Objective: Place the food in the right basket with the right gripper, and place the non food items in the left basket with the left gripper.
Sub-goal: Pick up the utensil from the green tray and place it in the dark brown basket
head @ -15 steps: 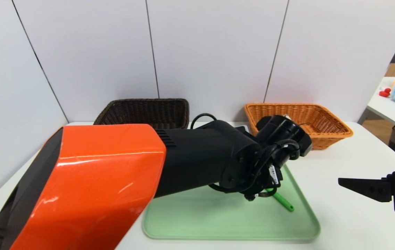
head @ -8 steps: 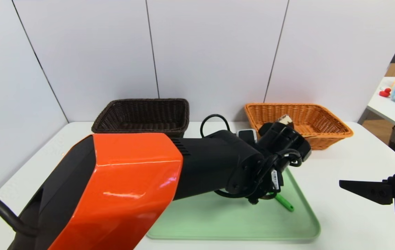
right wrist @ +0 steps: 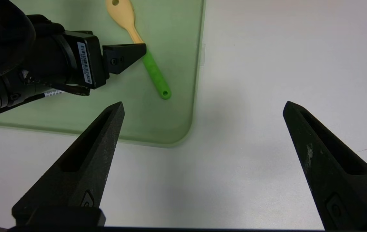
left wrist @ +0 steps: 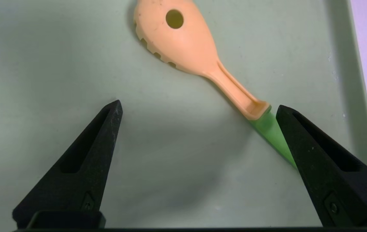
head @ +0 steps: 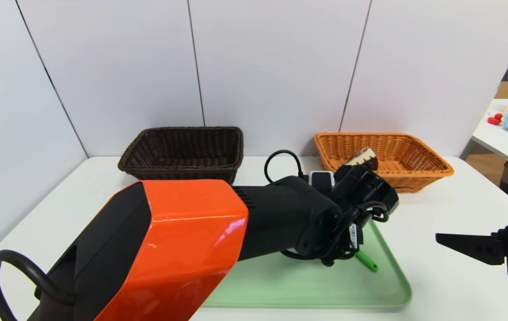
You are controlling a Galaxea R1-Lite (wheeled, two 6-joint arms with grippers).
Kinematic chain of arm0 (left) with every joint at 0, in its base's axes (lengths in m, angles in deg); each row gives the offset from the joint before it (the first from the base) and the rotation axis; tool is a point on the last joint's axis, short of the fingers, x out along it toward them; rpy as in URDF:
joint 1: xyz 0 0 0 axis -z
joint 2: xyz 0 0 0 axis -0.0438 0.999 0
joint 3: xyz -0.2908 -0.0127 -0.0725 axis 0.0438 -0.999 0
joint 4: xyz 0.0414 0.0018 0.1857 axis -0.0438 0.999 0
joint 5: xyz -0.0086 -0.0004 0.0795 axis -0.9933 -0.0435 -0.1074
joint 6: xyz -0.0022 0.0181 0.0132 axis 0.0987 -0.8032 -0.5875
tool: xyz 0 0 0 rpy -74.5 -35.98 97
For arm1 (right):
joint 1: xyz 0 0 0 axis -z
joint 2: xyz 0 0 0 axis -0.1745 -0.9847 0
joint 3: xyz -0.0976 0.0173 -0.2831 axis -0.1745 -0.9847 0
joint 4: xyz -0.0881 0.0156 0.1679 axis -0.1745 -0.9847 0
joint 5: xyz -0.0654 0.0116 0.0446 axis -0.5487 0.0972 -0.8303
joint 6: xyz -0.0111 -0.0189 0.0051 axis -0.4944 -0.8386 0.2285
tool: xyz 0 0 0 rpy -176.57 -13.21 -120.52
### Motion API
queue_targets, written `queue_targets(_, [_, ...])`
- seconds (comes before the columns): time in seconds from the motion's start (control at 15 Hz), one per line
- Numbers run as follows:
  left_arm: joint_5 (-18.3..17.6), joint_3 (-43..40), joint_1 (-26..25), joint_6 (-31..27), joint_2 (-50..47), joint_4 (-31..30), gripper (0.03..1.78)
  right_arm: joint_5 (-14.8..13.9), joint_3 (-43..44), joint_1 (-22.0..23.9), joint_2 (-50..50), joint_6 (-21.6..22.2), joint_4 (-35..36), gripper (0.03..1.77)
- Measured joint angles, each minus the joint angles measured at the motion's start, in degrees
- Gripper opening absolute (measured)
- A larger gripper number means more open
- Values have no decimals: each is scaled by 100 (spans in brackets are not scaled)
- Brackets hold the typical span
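The pale slotted spoon [left wrist: 183, 42] with its green handle [left wrist: 268, 130] lies on the light green tray [left wrist: 57, 48]. My left gripper [left wrist: 199, 108] hangs open just above the tray. The handle runs under one fingertip, and the spoon's bowl lies beyond the tips. From the head view only the handle's end [head: 367, 263] shows below the left wrist [head: 363, 194]. The cake wedge [head: 363, 157] sits in the orange basket [head: 432, 166]. The dark brown basket [head: 182, 151] stands at the back left. My right gripper [right wrist: 202, 108] is open over bare table, right of the tray. The pen is out of view.
The orange-cased left arm [head: 182, 249] crosses the front of the table and hides much of the tray [head: 307, 285]. White wall panels stand close behind both baskets. A second table [head: 503, 133] with toys is at the far right.
My left arm has reached further forward and its wrist has dropped toward the tray, uncovering the cake in the orange basket. The right gripper has barely moved.
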Motion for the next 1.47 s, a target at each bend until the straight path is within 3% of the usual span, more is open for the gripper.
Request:
queue_targets(0.33, [13, 54, 11, -15, 74, -168, 169, 20, -33, -28, 0, 0, 16, 170])
queue_targets(0.67, [610, 54, 6, -621, 235, -38, 169, 35, -33, -34, 17, 24, 13, 170])
queue_targets(1.07, [612, 30, -94, -780, 69, 753, 169, 144, -2, -48, 22, 27, 24, 170])
queue_targets(1.27, [595, 28, -123, -714, -112, 1069, 169, 152, -15, -56, 20, 27, 29, 170])
queue_targets(1.47, [501, 37, -124, -201, -157, 833, 169, 152, -11, -72, 22, 27, 24, 170])
